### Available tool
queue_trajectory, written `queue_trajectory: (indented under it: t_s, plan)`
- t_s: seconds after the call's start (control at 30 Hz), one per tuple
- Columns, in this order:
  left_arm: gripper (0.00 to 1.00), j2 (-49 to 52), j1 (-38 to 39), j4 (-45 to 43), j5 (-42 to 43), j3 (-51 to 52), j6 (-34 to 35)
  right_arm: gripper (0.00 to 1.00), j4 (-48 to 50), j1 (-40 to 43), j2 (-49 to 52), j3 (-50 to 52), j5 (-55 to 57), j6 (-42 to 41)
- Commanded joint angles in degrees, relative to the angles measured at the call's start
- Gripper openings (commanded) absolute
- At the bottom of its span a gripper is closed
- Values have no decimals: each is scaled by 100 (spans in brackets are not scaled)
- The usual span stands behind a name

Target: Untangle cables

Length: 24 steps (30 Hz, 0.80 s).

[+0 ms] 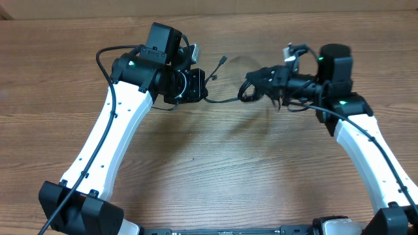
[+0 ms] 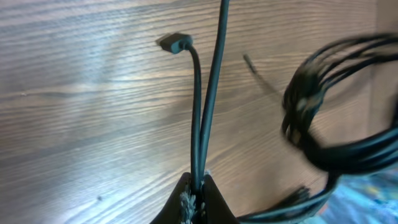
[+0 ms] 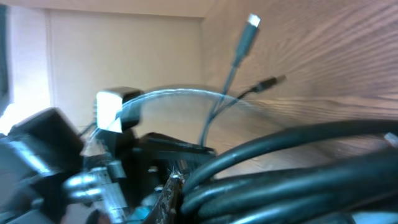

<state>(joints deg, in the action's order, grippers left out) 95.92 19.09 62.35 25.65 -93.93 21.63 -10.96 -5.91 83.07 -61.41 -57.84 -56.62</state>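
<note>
A thin black cable sags slightly between my two grippers above the wooden table. My left gripper is shut on two strands that run up from its jaws; one ends in a small black plug. My right gripper is shut on a coiled bundle of loops, which fills the right wrist view and appears blurred in the left wrist view. A silver-tipped plug and a dark plug stick out beyond the bundle. One loose end points toward the table's far side.
The wooden table spreads toward the near edge between the two white arms. Its far edge meets a pale wall. Thicker black arm cables loop beside the left arm and along the right arm.
</note>
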Motion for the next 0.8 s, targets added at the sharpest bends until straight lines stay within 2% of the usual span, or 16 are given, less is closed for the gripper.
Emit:
queue_trajectory:
  t_s: [0.0, 0.17, 0.23, 0.37, 0.43, 0.47, 0.53, 0.57, 0.63, 0.77]
  plan:
    - [4, 9, -48, 90, -505, 15, -625, 4, 411, 219, -177, -46, -592, -717]
    - [4, 9, 140, -70, -509, 601, -647, 4, 1834, 240, -175, -46, -586, -1784]
    - [4, 9, 162, -212, -507, 866, -645, 4, 1958, 240, -175, -44, -527, -1801]
    - [4, 9, 155, -376, -503, 1023, -645, 4, 796, 157, -175, -44, -162, -879]
    - [4, -4, 155, -459, -422, 973, -647, 4, -479, 0, -175, -44, 564, -44]
    - [7, -4, 155, -496, -330, 916, -673, 4, -1113, -98, -173, -44, 1117, 378]
    - [27, -4, 155, -557, -146, 837, -741, 4, -1683, -212, -175, -44, 1696, 667]
    - [48, -4, 157, -605, 37, 791, -752, 4, -2105, -323, -175, -44, 2221, 911]
    - [61, -4, 168, -704, 415, 787, -754, 4, -2446, -413, -173, -44, 2717, 1008]
    - [64, -2, 369, -935, 1113, 789, -780, 4, -2981, -492, -173, -44, 3543, 1003]
